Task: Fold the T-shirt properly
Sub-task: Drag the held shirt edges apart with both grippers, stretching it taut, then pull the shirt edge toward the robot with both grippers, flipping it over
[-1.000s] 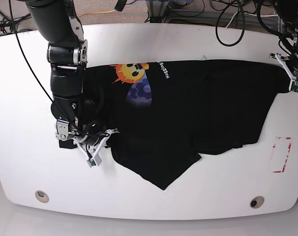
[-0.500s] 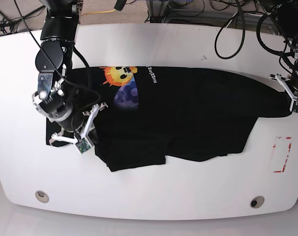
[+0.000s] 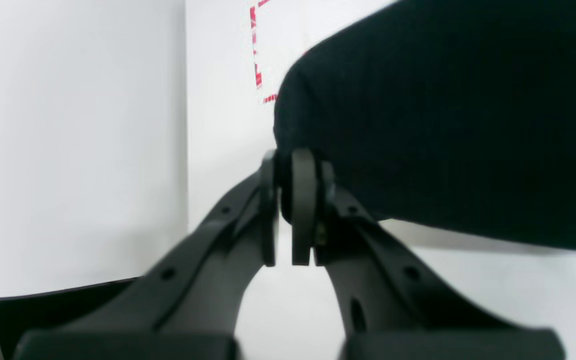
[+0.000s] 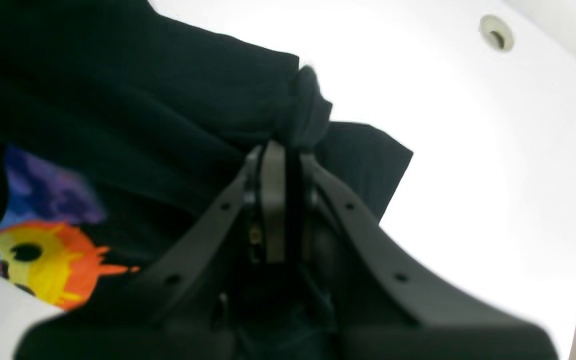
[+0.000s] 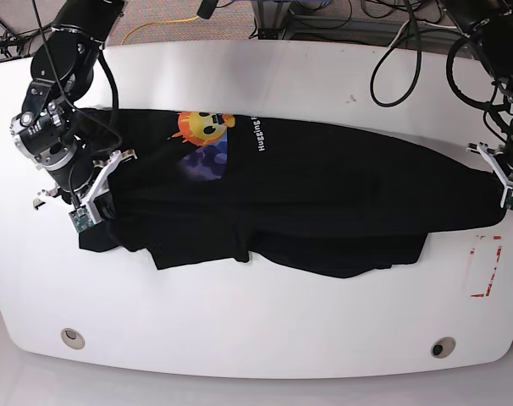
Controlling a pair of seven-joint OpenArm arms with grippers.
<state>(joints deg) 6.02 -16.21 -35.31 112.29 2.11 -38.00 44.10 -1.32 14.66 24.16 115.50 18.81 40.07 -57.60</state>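
The black T-shirt lies stretched across the white table, its sun-face print, blue-purple patch and white lettering at the upper left. My right gripper, on the base view's left, is shut on a bunched fold of the shirt's left end; the right wrist view shows the pinch. My left gripper, on the base view's right, is shut on the shirt's right end, seen in the left wrist view. The shirt hangs taut between them.
A red dashed rectangle is marked on the table at the right, below my left gripper. Two round holes sit near the front edge. Cables lie beyond the far edge.
My right gripper has carried the shirt's left end up and leftward. My left gripper has moved up a little. The shirt is pulled longer and flatter, and the lower hanging flap has drawn in.
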